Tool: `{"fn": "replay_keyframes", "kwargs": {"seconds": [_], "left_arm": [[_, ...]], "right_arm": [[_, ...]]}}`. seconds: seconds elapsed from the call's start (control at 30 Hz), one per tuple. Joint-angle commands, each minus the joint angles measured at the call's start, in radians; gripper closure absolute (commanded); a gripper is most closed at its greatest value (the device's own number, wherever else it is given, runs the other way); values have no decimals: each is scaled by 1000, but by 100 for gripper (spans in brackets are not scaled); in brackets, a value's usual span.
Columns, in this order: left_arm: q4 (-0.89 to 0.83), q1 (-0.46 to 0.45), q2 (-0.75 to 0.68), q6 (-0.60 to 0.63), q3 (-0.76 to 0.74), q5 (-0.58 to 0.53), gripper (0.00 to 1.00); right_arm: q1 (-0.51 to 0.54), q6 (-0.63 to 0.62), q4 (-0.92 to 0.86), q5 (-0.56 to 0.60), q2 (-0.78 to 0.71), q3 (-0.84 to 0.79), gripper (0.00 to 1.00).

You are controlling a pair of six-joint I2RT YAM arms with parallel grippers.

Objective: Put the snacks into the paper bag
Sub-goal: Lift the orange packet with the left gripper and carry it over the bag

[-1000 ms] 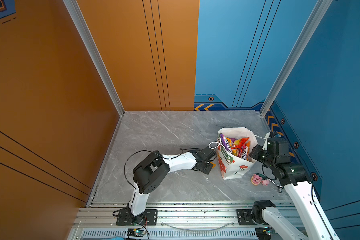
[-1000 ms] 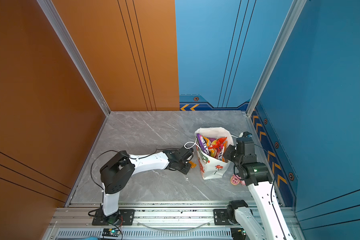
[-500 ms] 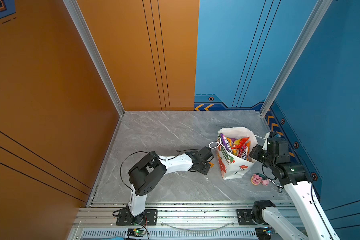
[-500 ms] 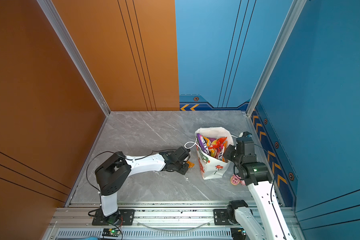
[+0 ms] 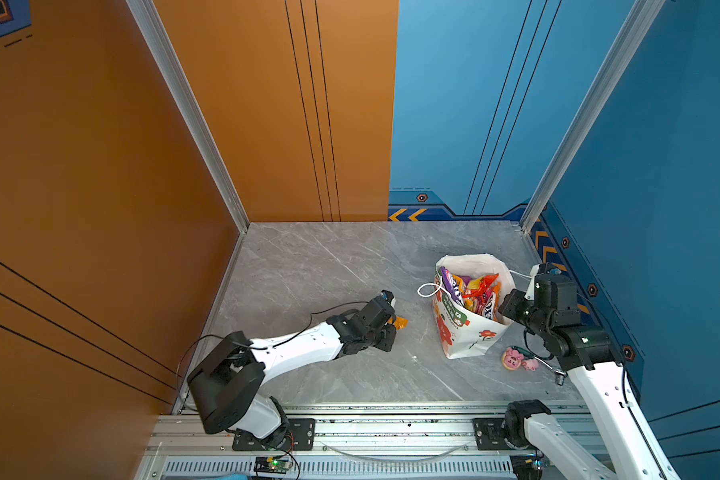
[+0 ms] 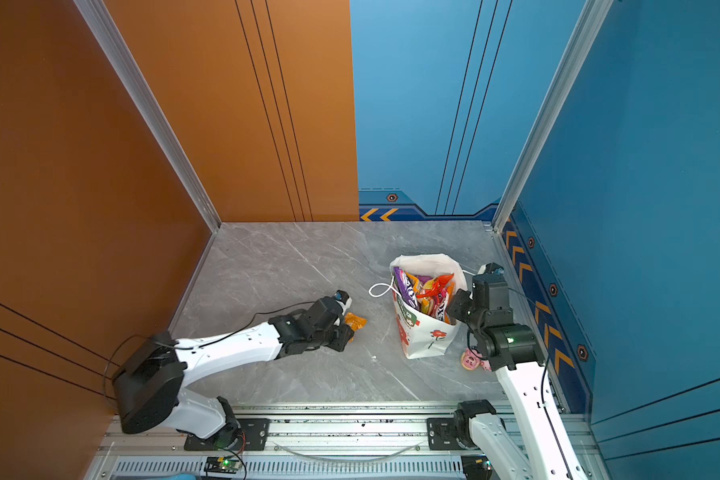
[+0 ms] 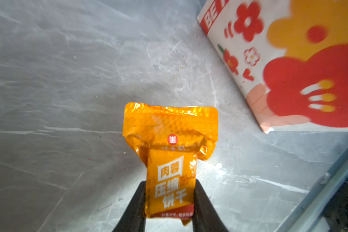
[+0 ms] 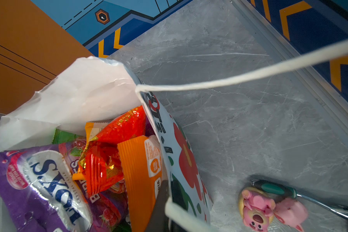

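The white paper bag [image 5: 466,336] [image 6: 422,340] with red flowers stands upright at the right, and its flowered side fills a corner of the left wrist view [image 7: 289,60]. Several snacks [image 5: 472,293] [image 6: 427,291] stick out of it, among them a purple FOX'S packet [image 8: 48,180]. My left gripper [image 5: 389,328] [image 6: 346,328] [image 7: 170,183] lies low over the floor left of the bag, shut on a small orange packet [image 5: 400,322] [image 6: 355,321] [image 7: 170,128]. My right gripper [image 5: 504,309] [image 6: 454,309] [image 8: 167,192] is shut on the bag's right rim [image 8: 78,96].
Two pink pig toys [image 5: 516,359] [image 6: 472,361] [image 8: 257,209] and a green-handled metal tool [image 8: 273,188] lie on the floor right of the bag. The blue wall stands close behind my right arm. A metal rail [image 5: 391,428] runs along the front.
My left gripper has drawn back to the left, away from the bag, with the orange packet in it, and its elbow has swung lower. The right arm and the bag have not moved.
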Motion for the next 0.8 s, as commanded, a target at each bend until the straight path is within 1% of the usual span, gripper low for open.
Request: {"fn": "replay_keyframes", "kwargs": {"seconds": [0.0,0.07,0.17,0.4,0.53,0.77], "left_arm": [[-54,17,-105,19,14,-70,85],[-92,17,-159,29,42,-97,86],[-148,5,-198,42,111,-118,86],[-233,-89,-198,122,333,-184,87],[-277,-129,-142,168,487,-174,87],[-381,-184,31,241,743,-169,88]], "right_arm": [[-7,18,-33,-18,-3,-3,94],[-6,23,-32,-22,-4,-2,94],[-4,27,-36,-26,-6,-1,94],[-3,28,-37,-23,-11,0,94],[-3,27,-39,-21,-9,4,94],[-2,21,-42,-17,-13,5,94]]}}
